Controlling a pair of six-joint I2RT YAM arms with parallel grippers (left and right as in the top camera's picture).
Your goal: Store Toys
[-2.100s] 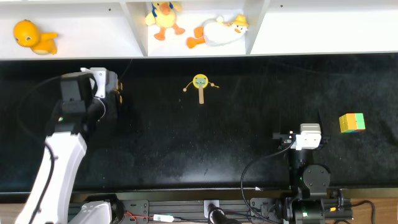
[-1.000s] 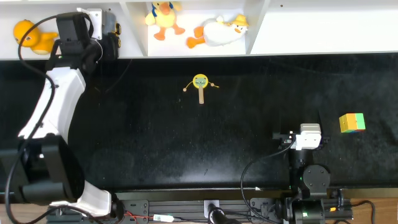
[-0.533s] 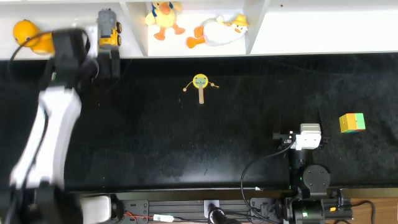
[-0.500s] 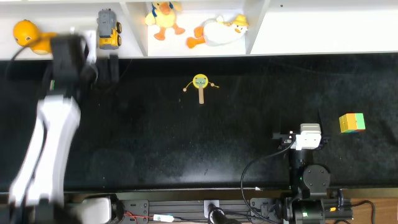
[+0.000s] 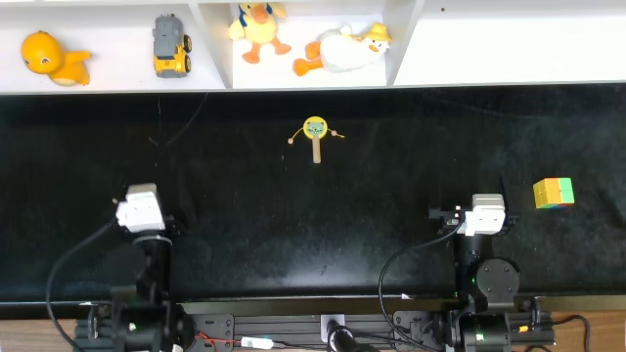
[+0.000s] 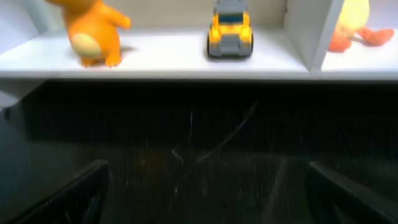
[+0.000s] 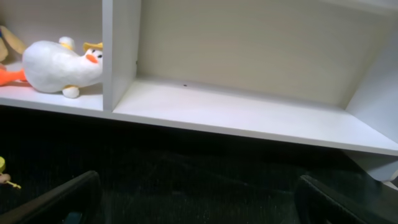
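Note:
A yellow toy truck [image 5: 170, 46] [image 6: 230, 34] stands in the white shelf's [image 5: 117, 80] left compartment, beside an orange dinosaur-like figure [image 5: 55, 56] [image 6: 92, 30]. A yellow duck plush [image 5: 258, 29] and a white duck plush [image 5: 342, 49] [image 7: 59, 65] lie in the middle compartment. On the black table lie a small rattle drum [image 5: 315, 133] and a coloured cube [image 5: 554, 193] at the right. My left gripper [image 6: 206, 173] is open and empty, well above the table and facing the shelf. My right gripper [image 7: 199, 180] is open and empty too, facing the bare right compartment [image 7: 236, 109].
Both arms are folded back near the table's front edge, the left arm [image 5: 140, 210] at the left and the right arm [image 5: 484, 215] at the right. Shelf dividers [image 7: 121, 53] separate the compartments. Cables [image 5: 411, 259] run near the right arm's base.
The left arm carried the truck up to the shelf, let it go in the left compartment, then drew back to the table's front edge. The right arm has not moved.

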